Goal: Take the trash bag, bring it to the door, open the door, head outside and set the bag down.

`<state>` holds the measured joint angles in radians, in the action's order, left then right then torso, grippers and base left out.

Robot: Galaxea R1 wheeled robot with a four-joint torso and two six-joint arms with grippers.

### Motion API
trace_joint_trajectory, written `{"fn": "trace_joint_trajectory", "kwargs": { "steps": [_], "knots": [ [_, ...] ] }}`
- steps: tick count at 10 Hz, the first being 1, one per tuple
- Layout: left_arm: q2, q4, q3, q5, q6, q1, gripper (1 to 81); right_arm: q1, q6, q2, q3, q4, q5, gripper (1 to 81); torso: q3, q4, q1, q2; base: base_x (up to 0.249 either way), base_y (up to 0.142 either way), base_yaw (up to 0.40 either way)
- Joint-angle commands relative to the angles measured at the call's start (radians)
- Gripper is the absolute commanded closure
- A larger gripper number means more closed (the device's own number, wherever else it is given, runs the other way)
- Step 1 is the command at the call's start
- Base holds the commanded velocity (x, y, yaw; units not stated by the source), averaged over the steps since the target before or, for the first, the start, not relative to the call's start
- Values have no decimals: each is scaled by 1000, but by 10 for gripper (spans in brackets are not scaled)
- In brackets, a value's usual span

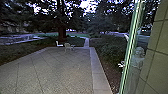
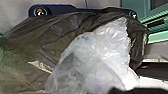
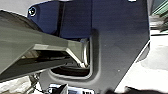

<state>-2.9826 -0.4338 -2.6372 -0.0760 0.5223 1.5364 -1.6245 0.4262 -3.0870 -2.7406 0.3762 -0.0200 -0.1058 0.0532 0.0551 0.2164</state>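
Left wrist view: trash bag, dark, whitish plastic before it, cut off | left, right end effectors: cannot tell if open | grey statue by glass edge, blurred | paving's far edge: pale chairs, unclear

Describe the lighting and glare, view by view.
Head view: the paving lies in dim, even light without crisp shadows, trees nearly black against glaring patches of sky; left wrist view: white highlights on the pale plastic, softer sheen on the dark plastic; right wrist view: ground beyond the robot's dark plate washed out almost to white.
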Motion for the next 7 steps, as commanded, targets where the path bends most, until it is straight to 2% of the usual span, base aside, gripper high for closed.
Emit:
{"fn": "trace_joint_trajectory", "kwargs": {
  "steps": [1, 7],
  "knots": [
    [5, -3, 6, -70, 4, -52, 811, 44, -6, -6, 10, 6, -52, 10, 0, 0, 0, 0, 111, 0, 0],
    [3, 0, 6, -71, 1, -52, 811, 48, -6, -9, 7, 6, -57, 10, 0, 0, 0, 0, 114, 0, 0]
  ]
}}
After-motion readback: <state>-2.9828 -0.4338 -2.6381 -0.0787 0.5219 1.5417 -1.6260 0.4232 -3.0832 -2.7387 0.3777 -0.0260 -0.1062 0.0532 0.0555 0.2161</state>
